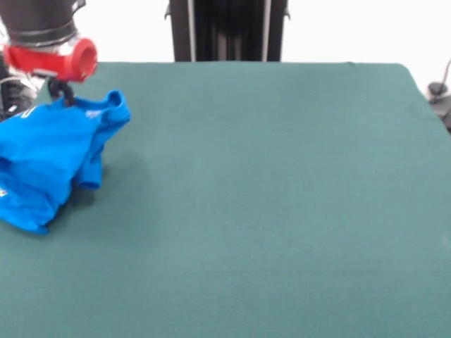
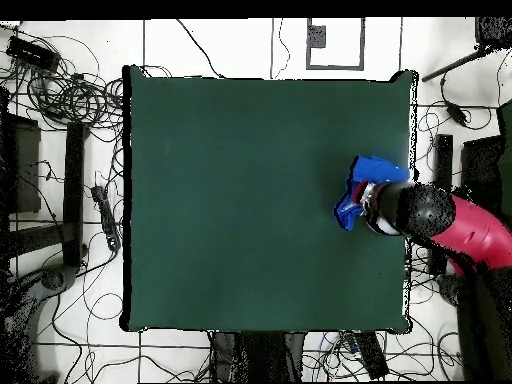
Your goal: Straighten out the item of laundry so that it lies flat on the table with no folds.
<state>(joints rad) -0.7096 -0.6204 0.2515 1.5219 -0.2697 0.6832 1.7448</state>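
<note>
We see the blue shirt (image 1: 49, 158) bunched in folds at the table's (image 1: 268, 197) edge, on the left in the front view. The gripper (image 1: 62, 90) sits at its collar, fingers seemingly pinched on the cloth, though mostly hidden.

Lab room: white tiled floor, cable clutter all round.
Overhead view: floor (image 2: 220, 45) of pale tiles with dark grout lines; tangled black cables (image 2: 70, 95) along one side and below; dark stands (image 2: 72, 190) beside them; a grey framed square (image 2: 335, 42) on the floor at top. Front view: plain white wall (image 1: 352, 32), black pedestal (image 1: 227, 29) at top centre, small dark object (image 1: 438, 90) at the right edge. Light even, bright.
</note>
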